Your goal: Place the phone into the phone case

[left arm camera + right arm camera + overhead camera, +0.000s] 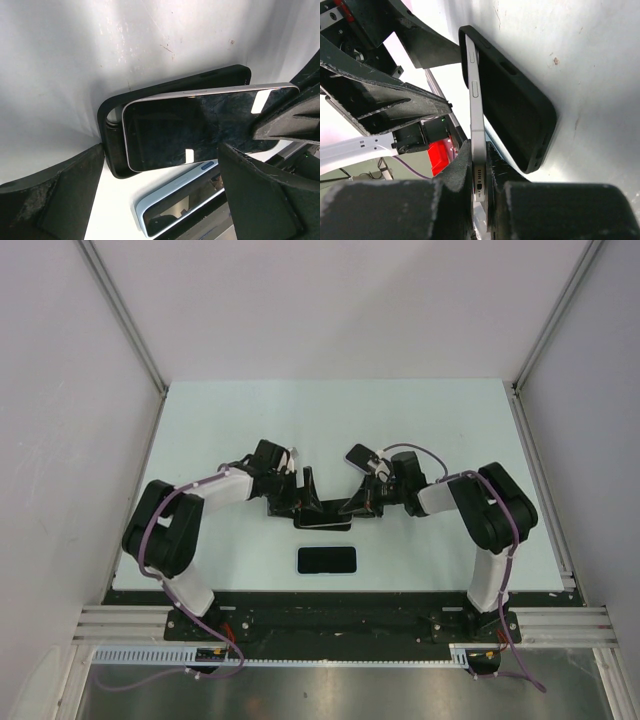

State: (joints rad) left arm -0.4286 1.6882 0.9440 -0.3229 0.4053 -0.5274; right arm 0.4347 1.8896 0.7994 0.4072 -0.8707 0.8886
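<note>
The right wrist camera looks along the phone (475, 100) edge-on. Its far end sits in the black phone case (520, 110), while its near end is lifted out, so the two open like a wedge. The right claw (479, 167) is clamped on that raised end, one pad on each face, with the port showing between them.

The left wrist camera instead shows the dark screen face-on, lying over the case, whose rim shows at the left end and along the far side. The left claw (161, 150) is spread wide, with one finger (60, 195) just beside the case's end; whether it touches cannot be told.

From above, phone and case merge into one dark shape under the two claws at the middle of the counter (450, 430). A second dark slab (327, 560) lies apart, nearer the bases. The left wrist camera shows its pale blue rim.
</note>
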